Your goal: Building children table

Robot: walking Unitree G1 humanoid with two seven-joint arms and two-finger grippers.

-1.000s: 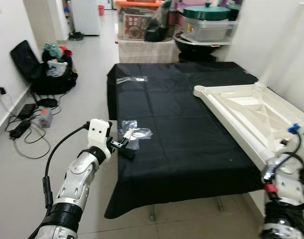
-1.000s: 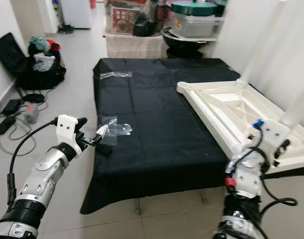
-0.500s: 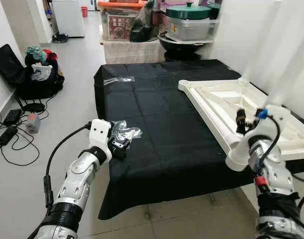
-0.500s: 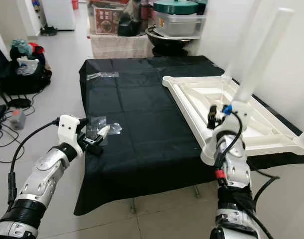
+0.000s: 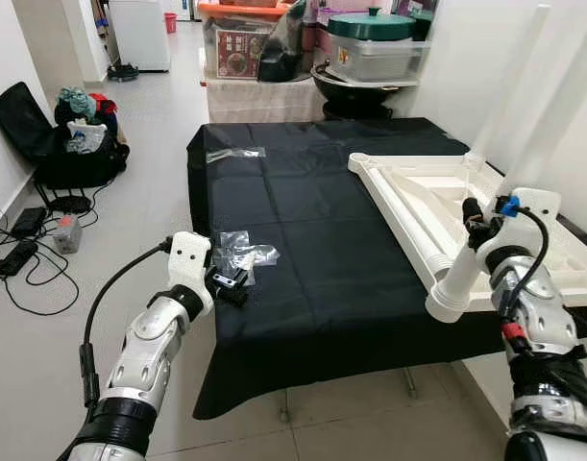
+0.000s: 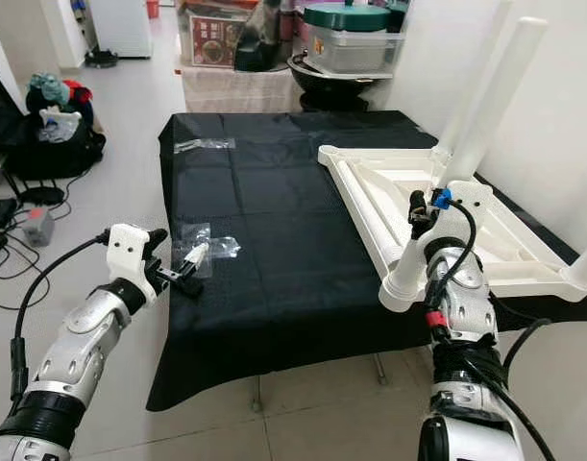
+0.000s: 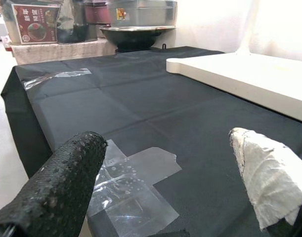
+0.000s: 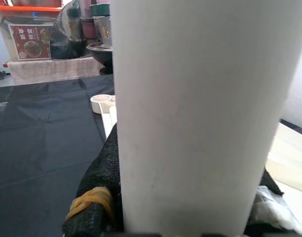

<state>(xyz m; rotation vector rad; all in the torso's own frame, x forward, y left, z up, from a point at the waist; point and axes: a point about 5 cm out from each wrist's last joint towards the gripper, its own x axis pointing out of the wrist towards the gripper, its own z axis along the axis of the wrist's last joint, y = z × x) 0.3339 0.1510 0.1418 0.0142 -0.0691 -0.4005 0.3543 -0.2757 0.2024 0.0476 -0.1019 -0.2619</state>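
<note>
Nearest: right end effector (image 6: 420, 213) is clamped on a white table leg (image 6: 485, 115), a plain plastic tube; the right wrist view has the tube (image 8: 200, 113) pressed between the black pads. Long axis runs from its open lower end near the front desk edge, upward, close to plumb.

Handling, judged: the leg looks rigid, hollow and light, with a smooth surface that could slip or twist in the pads. The grip sits low on the tube, so the long free end may lever against the fingers; holding nearer the middle would steady it.

Left end effector (image 5: 226, 282) hovers at the left desk edge with fingers apart, just beside strips of clear tape stuck on the cloth.

Further in: the white tabletop (image 5: 418, 197) lies underside up on the black-clothed desk (image 5: 312, 192), ribs showing, toward the right side. 1 more leg (image 5: 509, 82) stands at its far side. Another strip of clear tape (image 5: 233, 154) lies near the far left corner.
</note>
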